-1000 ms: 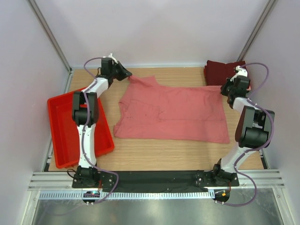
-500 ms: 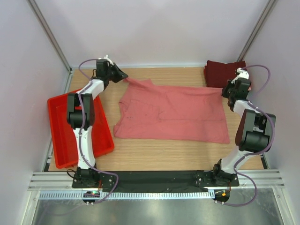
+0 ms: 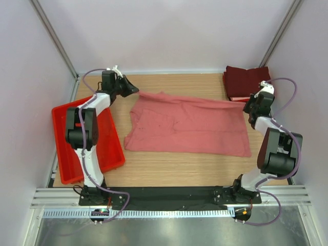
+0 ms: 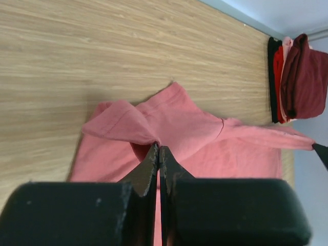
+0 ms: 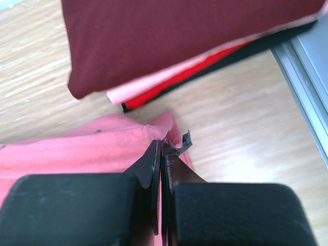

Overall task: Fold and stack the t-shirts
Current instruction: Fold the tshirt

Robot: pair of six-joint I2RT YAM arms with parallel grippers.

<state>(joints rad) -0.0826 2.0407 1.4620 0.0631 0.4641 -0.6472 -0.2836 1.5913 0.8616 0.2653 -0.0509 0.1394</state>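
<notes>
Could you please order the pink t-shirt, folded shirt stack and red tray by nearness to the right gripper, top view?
1. pink t-shirt, clamped in the right gripper.
2. folded shirt stack, just beyond, far-right corner.
3. red tray, far left side.

Overhead view bright, evenly lit, diffuse from above; faint soft shadows on counter beside arms. Dull sheen on metal strip at near edge.
Left wrist view: soft shadow on wood beside raised fold of salmon shirt; left pincer housing black, blurred up close.
Right wrist view: right pincer housing likewise out of focus; maroon stack fairly crisp, dark.
</notes>
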